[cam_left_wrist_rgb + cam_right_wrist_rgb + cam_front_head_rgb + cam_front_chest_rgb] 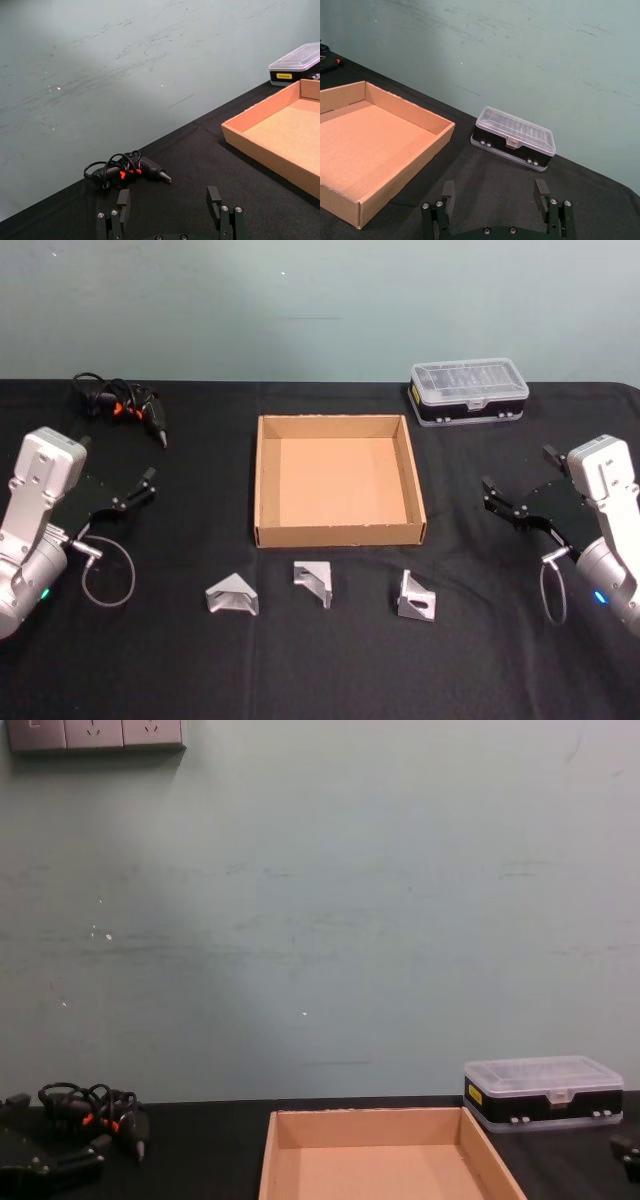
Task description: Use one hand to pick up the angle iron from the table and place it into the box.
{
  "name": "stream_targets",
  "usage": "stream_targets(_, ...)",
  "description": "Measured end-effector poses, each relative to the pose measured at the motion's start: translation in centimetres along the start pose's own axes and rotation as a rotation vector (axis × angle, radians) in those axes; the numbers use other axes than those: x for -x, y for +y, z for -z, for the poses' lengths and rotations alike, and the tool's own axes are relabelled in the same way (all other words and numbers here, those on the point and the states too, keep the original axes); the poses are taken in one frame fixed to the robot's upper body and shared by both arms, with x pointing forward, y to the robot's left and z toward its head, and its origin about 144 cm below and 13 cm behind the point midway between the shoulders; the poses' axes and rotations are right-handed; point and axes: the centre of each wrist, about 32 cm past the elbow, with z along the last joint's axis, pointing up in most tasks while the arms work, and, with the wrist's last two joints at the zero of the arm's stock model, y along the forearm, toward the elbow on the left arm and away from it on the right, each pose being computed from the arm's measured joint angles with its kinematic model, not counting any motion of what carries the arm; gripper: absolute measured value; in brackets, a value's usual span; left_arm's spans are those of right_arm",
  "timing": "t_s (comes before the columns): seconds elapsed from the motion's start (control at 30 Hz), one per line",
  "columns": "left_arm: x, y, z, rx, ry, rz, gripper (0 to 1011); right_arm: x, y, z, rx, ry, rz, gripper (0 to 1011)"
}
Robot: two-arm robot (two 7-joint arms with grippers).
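Starting w/ head view: nothing done yet. Three angle irons (314,582) lie in a row on the table (320,670), just in front of the box (340,534), which is empty. Left gripper (122,472) and right gripper (518,475) hover at either side, well apart from the irons. Left wrist view: fingers (215,197) spread, gripping nothing; box partly cut off. Right wrist view: fingers (540,192) likewise spread & empty. Chest view: irons & box front hidden below frame. Pick, carry & drop all remain.

The flat matte black table (330,670) carries a shallow tan cardboard box (340,533), three silver metal angle irons (314,582) before it, a clear-lidded black plastic case (468,391) and a black cable bundle with orange marks (122,405)
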Motion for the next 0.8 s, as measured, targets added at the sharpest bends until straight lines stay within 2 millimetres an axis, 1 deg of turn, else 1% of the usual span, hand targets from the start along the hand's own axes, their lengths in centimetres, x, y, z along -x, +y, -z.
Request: stream_targets(0.8, 0.00, 0.00, 0.00, 0.000, 0.000, 0.000, 1000, 0.00, 0.00, 0.00, 0.000, 0.000, 0.000, 1003)
